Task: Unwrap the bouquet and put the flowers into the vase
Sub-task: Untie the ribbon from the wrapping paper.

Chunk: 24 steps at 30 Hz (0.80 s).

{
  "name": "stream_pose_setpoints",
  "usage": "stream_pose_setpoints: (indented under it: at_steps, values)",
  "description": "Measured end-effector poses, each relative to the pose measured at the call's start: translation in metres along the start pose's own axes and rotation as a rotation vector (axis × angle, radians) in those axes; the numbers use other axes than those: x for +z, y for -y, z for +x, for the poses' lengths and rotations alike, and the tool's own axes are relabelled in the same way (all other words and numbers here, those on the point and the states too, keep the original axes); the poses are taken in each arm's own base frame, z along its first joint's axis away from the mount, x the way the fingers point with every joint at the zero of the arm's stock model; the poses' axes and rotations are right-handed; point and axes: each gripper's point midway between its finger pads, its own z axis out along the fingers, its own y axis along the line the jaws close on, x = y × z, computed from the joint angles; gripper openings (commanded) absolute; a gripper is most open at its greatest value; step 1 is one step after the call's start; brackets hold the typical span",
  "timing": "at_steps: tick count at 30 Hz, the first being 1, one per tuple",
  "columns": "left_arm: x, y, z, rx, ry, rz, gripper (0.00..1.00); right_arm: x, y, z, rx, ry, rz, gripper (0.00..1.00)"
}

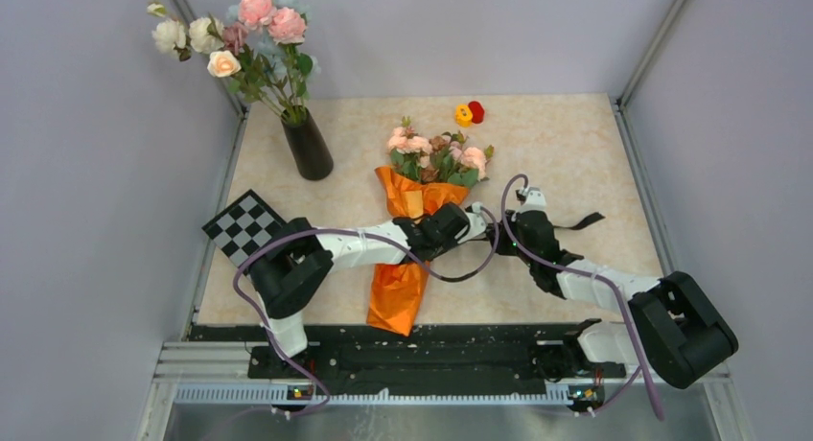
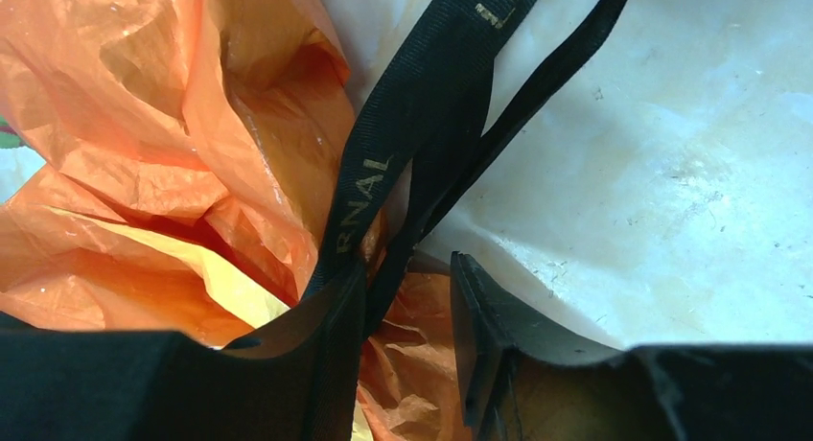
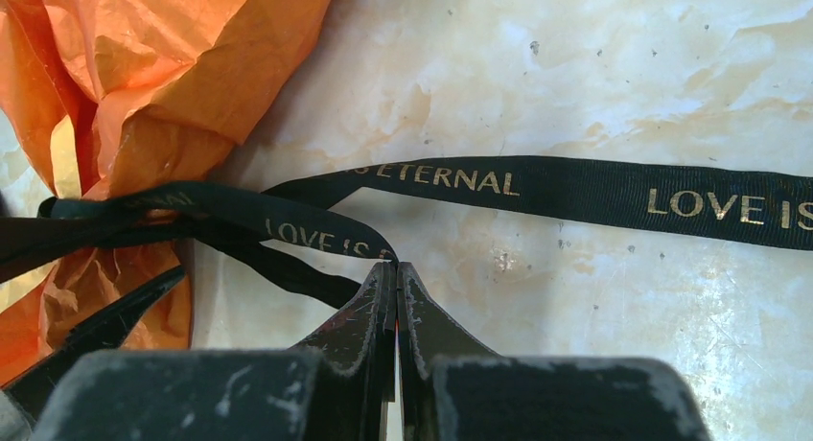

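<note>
Left fingers [image 2: 479, 336]: spread, ribbon [image 2: 403, 144] strands running loose between them.
Right fingers [image 3: 369, 312]: pressed together, pinching ribbon at their tips.
Bouquet [image 1: 398, 292]: on desk [image 1: 575, 144], beside both fingertips.
Advice: draw ribbon sideways, slowly, away from knot.

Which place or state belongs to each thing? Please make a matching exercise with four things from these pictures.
Things:
1. tall glossy black cylindrical vase
2. shiny orange paper cone
3. small loose yellow and red flower heads
4. right gripper

Places or states:
A. near the far edge of the table
B. shut on the black ribbon with gold letters
C. lying near the table's middle, its narrow end toward the arms
D. standing far left, holding a white-and-pink flower bunch

Pairs: 1-D, 2-C, 3-A, 4-B
</note>
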Motion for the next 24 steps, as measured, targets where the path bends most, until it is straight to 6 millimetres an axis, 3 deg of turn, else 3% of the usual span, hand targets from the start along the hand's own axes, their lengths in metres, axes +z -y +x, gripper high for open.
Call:
stream_pose_setpoints:
  at_steps: [4,6,16,24]
  values:
    - [0.001,-0.002,0.0,0.002,0.004,-0.025,0.09,0.0,0.0,0.0,0.003,0.0,-0.001,0.0]
    - [0.001,-0.004,0.0,0.003,0.006,-0.037,0.0,0.0,0.001,0.0,0.005,0.0,0.0,0.0]
    - [-0.002,-0.006,0.001,-0.043,0.018,-0.072,0.0,0.0,0.004,0.001,0.008,0.0,0.007,0.0]
    - [-0.038,-0.023,-0.018,-0.244,0.136,-0.103,0.0,0.0,0.008,0.002,0.008,0.002,0.019,0.0]
